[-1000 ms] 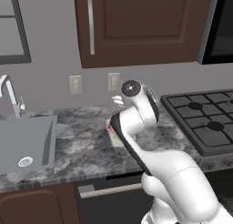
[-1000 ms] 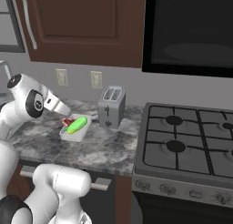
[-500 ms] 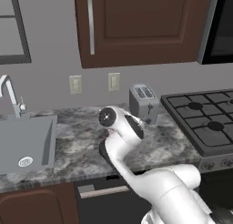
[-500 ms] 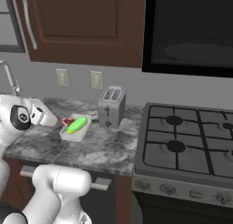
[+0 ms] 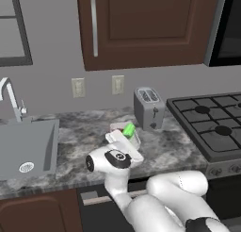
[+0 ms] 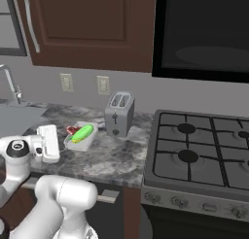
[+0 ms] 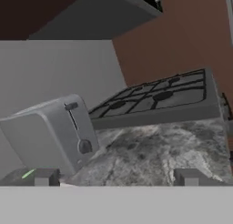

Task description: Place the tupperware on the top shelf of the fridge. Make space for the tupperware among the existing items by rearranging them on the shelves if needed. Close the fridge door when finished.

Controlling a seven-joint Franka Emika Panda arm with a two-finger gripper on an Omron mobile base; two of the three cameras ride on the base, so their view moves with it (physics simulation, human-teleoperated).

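A grey marbled counter runs between a sink on the left and a black stove on the right. The gripper hangs low at the counter's near edge with its fingers spread wide and nothing between them. Just beyond it, the tupperware sits on the counter, left of the grey toaster.

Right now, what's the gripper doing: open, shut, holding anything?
Gripper: open, its fingertips spread wide and holding nothing; it is low over the counter, beside the tupperware.
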